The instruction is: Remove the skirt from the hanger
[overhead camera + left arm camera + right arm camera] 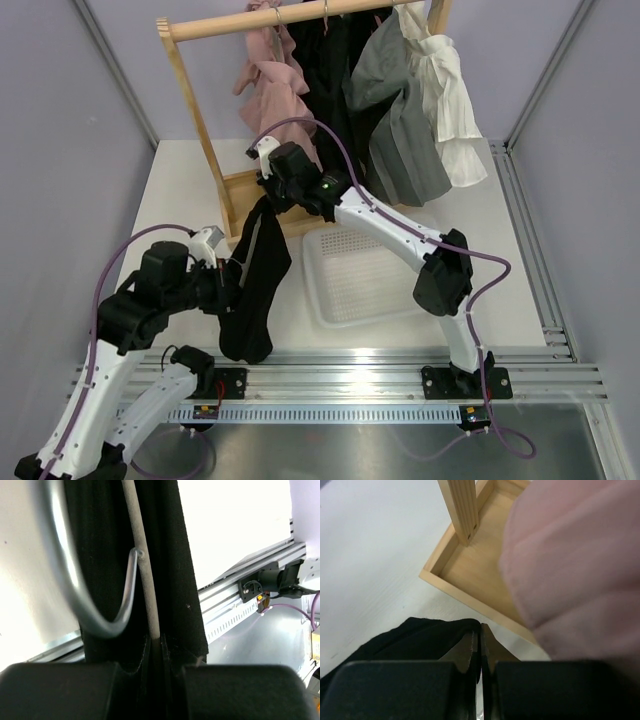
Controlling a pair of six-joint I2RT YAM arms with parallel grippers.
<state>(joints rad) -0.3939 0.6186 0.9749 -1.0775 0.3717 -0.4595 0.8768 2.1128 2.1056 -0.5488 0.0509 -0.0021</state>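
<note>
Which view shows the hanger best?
Left wrist: the hanger, hook and bar, sits close up against the black skirt. Top external shows only the skirt draped between the arms; right wrist, no hanger.

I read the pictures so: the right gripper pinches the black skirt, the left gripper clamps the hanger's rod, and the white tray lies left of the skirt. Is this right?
Not quite. The top external view shows the white tray lying right of the black skirt. The right gripper pinches the skirt, and the left gripper clamps the hanger's rod.
</note>
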